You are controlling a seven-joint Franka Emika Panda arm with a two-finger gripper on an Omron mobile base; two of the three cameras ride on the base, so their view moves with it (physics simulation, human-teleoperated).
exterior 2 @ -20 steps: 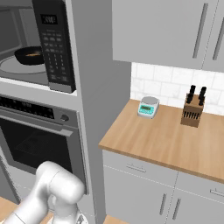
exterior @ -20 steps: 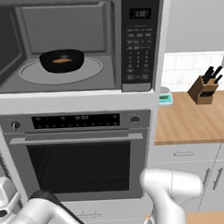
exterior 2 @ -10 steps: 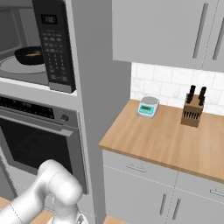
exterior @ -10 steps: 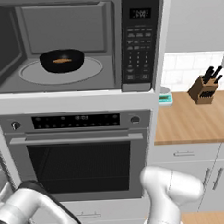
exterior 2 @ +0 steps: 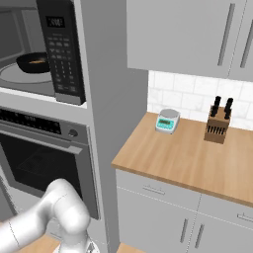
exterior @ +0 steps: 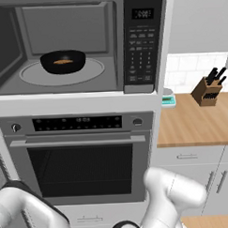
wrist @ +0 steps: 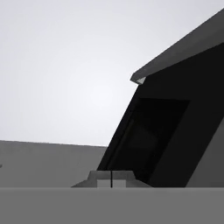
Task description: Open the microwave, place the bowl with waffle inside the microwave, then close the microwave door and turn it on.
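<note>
The microwave [exterior: 80, 44] stands open — grey cavity exposed, keypad panel and small display on its right. The bowl with waffle [exterior: 63, 61], small, black and shallow, sits upright on the round glass turntable. The microwave door [exterior: 0, 41] is swung out to the left.

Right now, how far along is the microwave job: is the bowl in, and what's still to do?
Done: the microwave stands open and the bowl with waffle sits on its turntable. In hand: the gripper is shut and empty, facing the dark microwave door, seemingly lining up to push. Left: swing the door closed, then press start on the keypad.
</note>
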